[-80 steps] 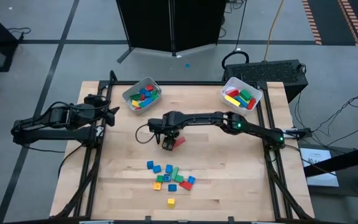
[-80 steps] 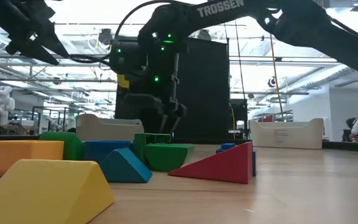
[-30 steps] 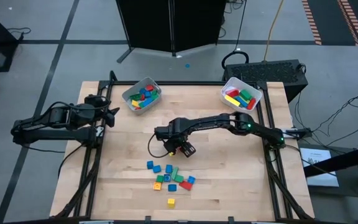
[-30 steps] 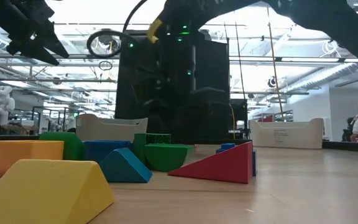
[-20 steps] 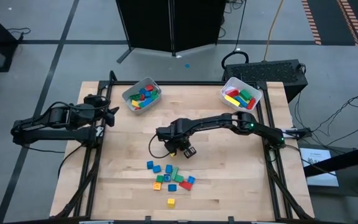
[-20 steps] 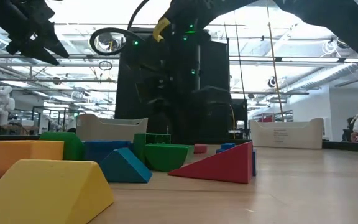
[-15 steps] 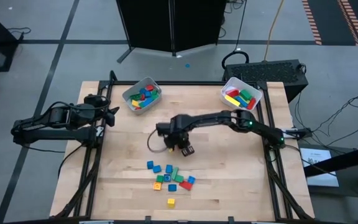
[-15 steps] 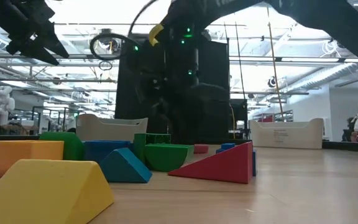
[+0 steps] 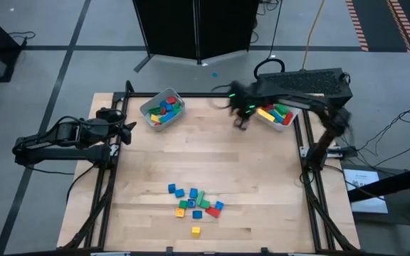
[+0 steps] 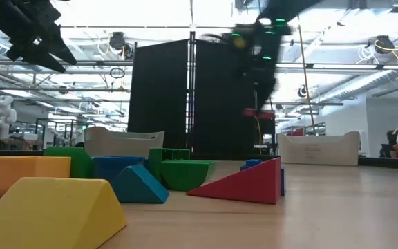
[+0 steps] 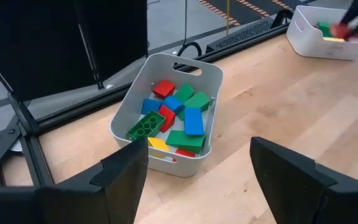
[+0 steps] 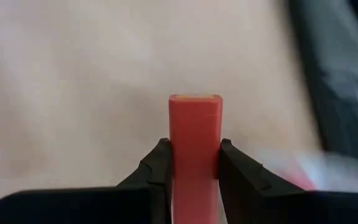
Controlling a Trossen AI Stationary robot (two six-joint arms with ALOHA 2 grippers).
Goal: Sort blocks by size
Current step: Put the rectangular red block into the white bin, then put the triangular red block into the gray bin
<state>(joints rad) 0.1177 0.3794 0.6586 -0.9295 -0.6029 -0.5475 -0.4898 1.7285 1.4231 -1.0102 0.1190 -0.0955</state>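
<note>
My right gripper point(image 9: 242, 121) is shut on a red block point(image 12: 194, 118) and is up in the air at the far right of the table, just left of the right white bin point(image 9: 258, 103). The block also shows in the low view point(image 10: 258, 112). Several small blocks point(image 9: 194, 203) lie in a loose cluster on the table near its near edge. My left gripper point(image 11: 194, 180) is open and empty at the table's left edge, facing the left white bin point(image 11: 126, 121), which holds several blocks. My right gripper pinches the red block between its two fingers, one on each of two opposite sides point(image 12: 178, 149). The block's end sticks out past the fingertips point(image 12: 160, 163). In the low view the block is below the gripper, lifted clear of the table.
The right bin point(image 11: 303, 28) holds red, green and yellow blocks. Large blocks stand close to the low camera: a yellow wedge point(image 10: 54, 207), a red wedge point(image 10: 244, 181), and blue and green pieces. Black frame rails run along the table's edges.
My right gripper has gone fast from low over the table's middle up and toward the far right corner, to beside the right bin. The red block has gone with it, lifted clear of the table.
</note>
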